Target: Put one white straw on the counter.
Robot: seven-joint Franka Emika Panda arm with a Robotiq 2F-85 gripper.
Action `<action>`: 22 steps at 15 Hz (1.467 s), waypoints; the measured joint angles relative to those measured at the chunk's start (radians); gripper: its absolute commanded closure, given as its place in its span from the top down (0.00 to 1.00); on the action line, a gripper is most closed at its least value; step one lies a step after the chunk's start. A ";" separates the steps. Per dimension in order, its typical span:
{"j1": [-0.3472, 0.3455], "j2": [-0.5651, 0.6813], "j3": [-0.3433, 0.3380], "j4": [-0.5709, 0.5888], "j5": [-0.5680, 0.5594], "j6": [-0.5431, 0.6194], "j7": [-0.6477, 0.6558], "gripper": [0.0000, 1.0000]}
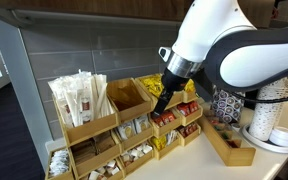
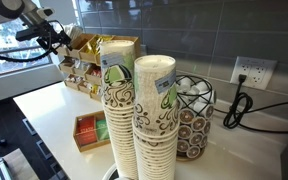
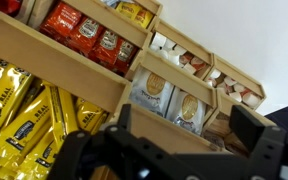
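Many white straws [image 1: 79, 95] stand bundled upright in the top bin at the upper left corner of the wooden rack [image 1: 104, 140], left of centre in an exterior view. All the straws I can make out are in that bin.

The white arm [image 1: 229, 45] comes in from the upper right of the same frame. Its pincer [image 1: 162, 103] hangs at the middle of the rack, close over the bins of red and yellow packets. It is well to the right of the straw bin and touches none of the straws.

In the wrist view the pincer is spread. Its dark fingers [image 3: 254, 135] stand wide apart along the bottom edge with nothing between them. Behind them the rack fills the frame:
- red packets [image 3: 89, 35] at the upper left
- yellow packets [image 3: 19, 110] at the left edge
- tan-and-white packets [image 3: 169, 100] in the centre
- small round tubs [image 3: 189, 62] in the bins toward the upper right

In an exterior view the off-white counter [image 2: 46, 103] runs from the lower left toward the rack in the upper left corner. Two tall stacks of paper cups [image 2: 134, 110] stand in the foreground. A wire basket [image 2: 194, 115] of pods sits just to their right. A small wooden tray [image 2: 89, 132] of red and green packets rests on the counter, just left of the cups.
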 measured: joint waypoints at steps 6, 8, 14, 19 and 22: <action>0.050 0.033 -0.011 0.001 0.141 0.285 -0.003 1.00; 0.092 0.060 -0.022 0.002 0.218 0.414 -0.026 1.00; 0.323 0.164 -0.133 0.028 0.519 0.695 -0.228 1.00; 0.476 0.214 -0.233 0.079 0.667 0.775 -0.369 1.00; 0.470 0.232 -0.256 0.080 0.666 0.785 -0.387 1.00</action>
